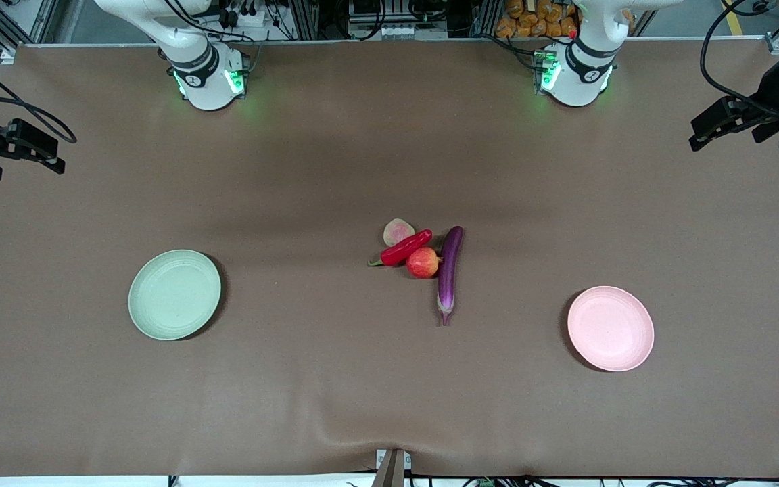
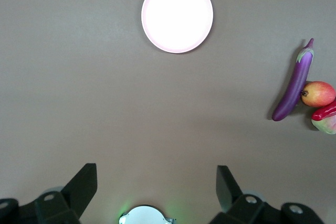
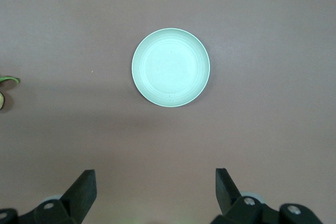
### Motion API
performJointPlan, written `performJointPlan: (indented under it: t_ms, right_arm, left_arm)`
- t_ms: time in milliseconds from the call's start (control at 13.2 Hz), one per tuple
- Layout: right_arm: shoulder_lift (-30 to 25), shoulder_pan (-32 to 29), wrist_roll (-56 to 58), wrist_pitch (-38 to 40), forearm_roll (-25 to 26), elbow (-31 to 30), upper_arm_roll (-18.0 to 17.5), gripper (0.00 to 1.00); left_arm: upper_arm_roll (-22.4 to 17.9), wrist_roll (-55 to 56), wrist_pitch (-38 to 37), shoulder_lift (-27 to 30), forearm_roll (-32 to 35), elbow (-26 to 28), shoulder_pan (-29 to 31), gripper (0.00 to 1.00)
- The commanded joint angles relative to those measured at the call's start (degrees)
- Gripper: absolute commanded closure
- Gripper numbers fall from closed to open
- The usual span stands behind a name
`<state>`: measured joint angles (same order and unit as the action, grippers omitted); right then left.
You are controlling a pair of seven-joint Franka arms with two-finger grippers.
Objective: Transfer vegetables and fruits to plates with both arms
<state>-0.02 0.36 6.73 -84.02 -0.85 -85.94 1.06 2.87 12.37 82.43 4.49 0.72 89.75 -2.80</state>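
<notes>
Four items lie bunched at mid-table: a pink-and-green peach (image 1: 397,231), a red chili (image 1: 406,247), a round red fruit (image 1: 423,262) and a long purple eggplant (image 1: 449,270). The mint green plate (image 1: 174,293) sits toward the right arm's end, the pink plate (image 1: 610,328) toward the left arm's end; both hold nothing. My left gripper (image 1: 700,132) hangs open high over its end of the table, seeing the pink plate (image 2: 177,15) and eggplant (image 2: 294,83). My right gripper (image 1: 51,152) hangs open over its own end, looking down at the mint plate (image 3: 170,67).
A brown cloth (image 1: 335,379) covers the whole table. The two arm bases (image 1: 210,78) (image 1: 575,74) glow green along the table edge farthest from the front camera. A small metal bracket (image 1: 393,467) sticks up at the nearest edge.
</notes>
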Motion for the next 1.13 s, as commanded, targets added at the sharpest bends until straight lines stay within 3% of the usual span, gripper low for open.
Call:
performJointPlan:
  t_ms: [0, 302, 755, 1057]
  right_arm:
    - [0.5, -1.2, 0.7, 0.8, 0.1, 1.2, -1.0, 0.0]
    - [0.5, -1.3, 0.7, 0.8, 0.0, 1.2, -1.0, 0.0]
    - [0.5, -1.2, 0.7, 0.8, 0.0, 1.2, -1.0, 0.0]
    - [0.5, -1.2, 0.7, 0.8, 0.0, 1.1, -1.0, 0.0]
  left_arm:
    - [0.0, -0.7, -1.1, -0.9, -0.8, -1.1, -0.4, 0.0]
    - [0.4, 0.3, 0.2, -5.7, 0.0, -1.2, -4.0, 0.0]
    - [0.8, 0.5, 15.6, -20.0, -0.6, -0.3, -9.5, 0.0]
    - [1.1, 3.5, 22.6, -24.3, -0.7, 2.3, -11.9, 0.0]
